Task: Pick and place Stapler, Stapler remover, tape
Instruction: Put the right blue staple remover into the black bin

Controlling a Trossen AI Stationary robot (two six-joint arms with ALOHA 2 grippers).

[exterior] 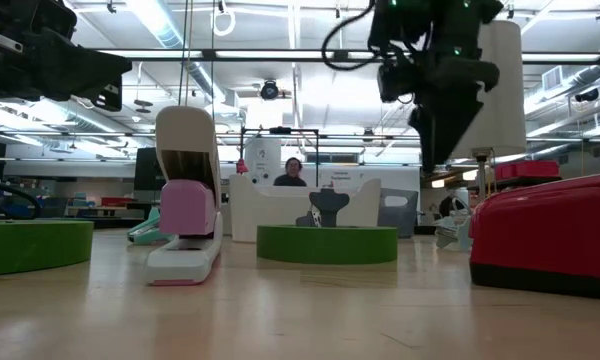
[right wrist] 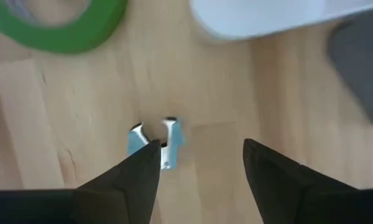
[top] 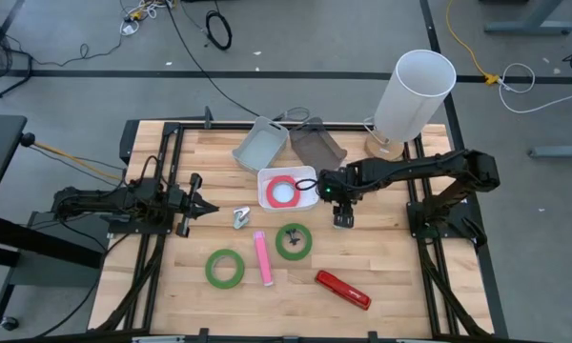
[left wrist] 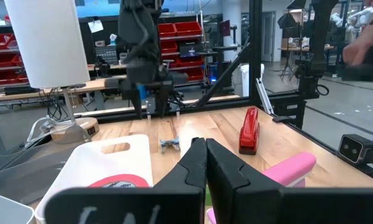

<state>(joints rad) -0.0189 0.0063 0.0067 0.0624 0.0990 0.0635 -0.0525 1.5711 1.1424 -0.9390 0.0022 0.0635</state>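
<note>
Hovering with its fingers spread, the right end effector (top: 343,221) hangs over bare tabletop (top: 400,276); the small blue-and-silver metal staple remover (right wrist: 155,140) shows just past its fingertips. Centre both fingers around it before descending. At nine o'clock, the left end effector (top: 208,205) waits pressed together.

Your tray (top: 267,178) sits at table centre with one tape roll (top: 284,191) in it; two rolls (top: 294,241) (top: 225,268) lie toward six o'clock, staplers (top: 262,258) (top: 342,290) beside them.
</note>
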